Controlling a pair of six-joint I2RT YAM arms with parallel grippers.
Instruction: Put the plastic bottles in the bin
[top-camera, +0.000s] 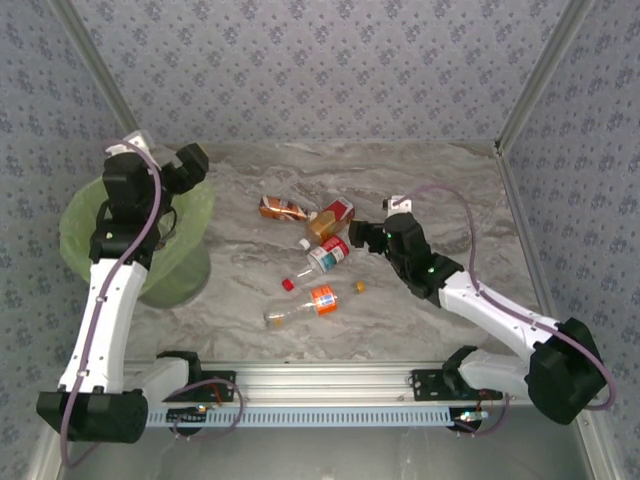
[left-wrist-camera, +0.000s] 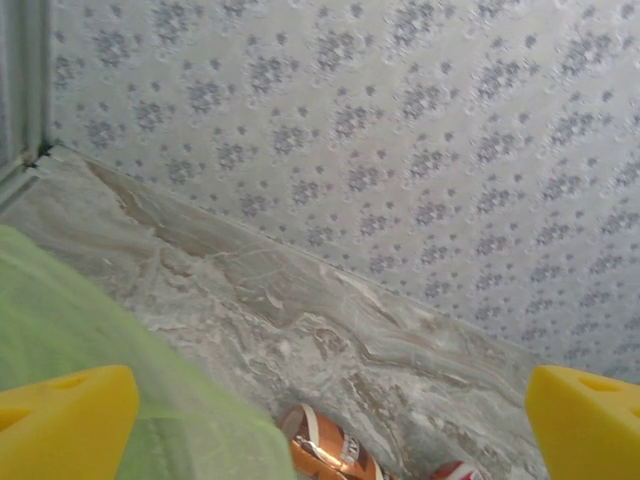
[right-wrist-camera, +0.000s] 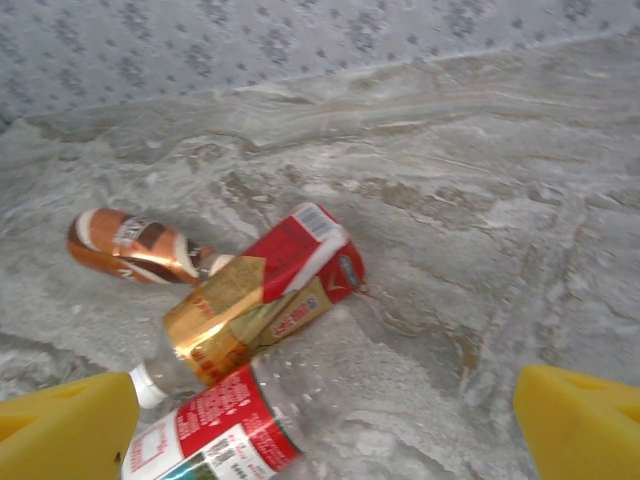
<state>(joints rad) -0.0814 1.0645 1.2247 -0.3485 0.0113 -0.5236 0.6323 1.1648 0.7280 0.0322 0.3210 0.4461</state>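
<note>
Several plastic bottles lie in the middle of the table. A brown one (top-camera: 283, 208) is farthest back, with a red-and-gold-labelled one (top-camera: 320, 226) touching beside it. A clear bottle with a red label (top-camera: 326, 253) and one with an orange label (top-camera: 305, 303) lie nearer. The bin (top-camera: 150, 240), lined with a light-green bag, stands at the left. My left gripper (top-camera: 186, 165) hangs open and empty over the bin's far right rim. My right gripper (top-camera: 367, 238) is open just right of the bottles, with the red-label bottle (right-wrist-camera: 225, 430) by its left finger.
An orange cap (top-camera: 359, 287) and a red cap (top-camera: 288, 284) are on the near bottles. Patterned walls close the table at the back and on both sides. Bare marble (top-camera: 450, 190) stretches to the right of the bottles.
</note>
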